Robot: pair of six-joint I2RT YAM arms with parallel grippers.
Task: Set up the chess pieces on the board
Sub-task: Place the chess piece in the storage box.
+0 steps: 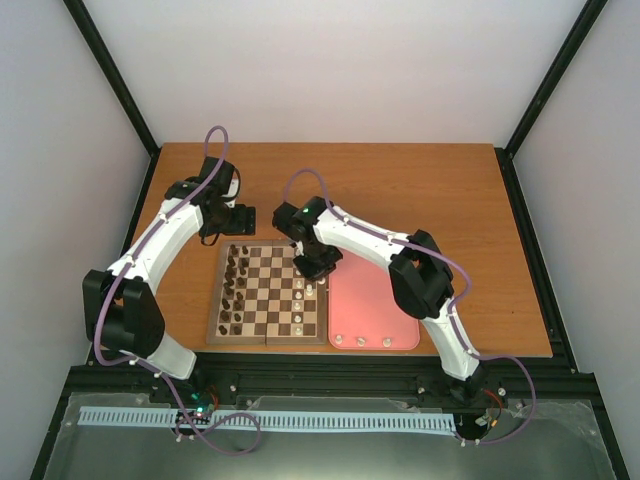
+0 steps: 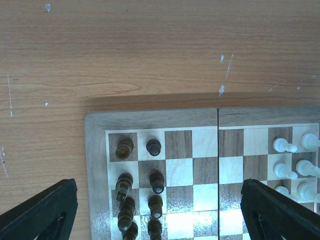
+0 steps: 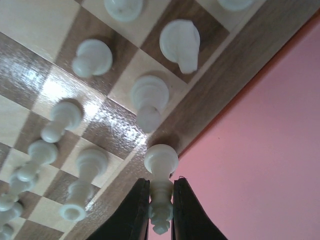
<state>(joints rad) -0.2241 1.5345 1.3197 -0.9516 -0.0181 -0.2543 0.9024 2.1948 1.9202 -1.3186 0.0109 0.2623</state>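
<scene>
1. The right end effector [image 3: 161, 181] is pinched narrow on one white piece [image 3: 161, 160], which sits between its two dark fingers [image 3: 135, 210].
2. That piece hangs over the right border of the board [image 1: 268, 330], toward the far end and just beside the pink tray [image 1: 375, 295].
3. The left end effector [image 2: 160, 220] is spread wide and holds nothing. It hangs by the board's far left corner.
4. The other white pieces [image 1: 305, 300] stand along the board's right side, in the two columns nearest the tray.
5. The dark pieces [image 1: 235, 290] fill the two left columns.
6. Three more white pieces [image 1: 362, 341] rest in a row along the tray's near edge.
7. The board lies on the worktop [image 1: 420, 190] between the arms, with the tray just beside it on the right.
</scene>
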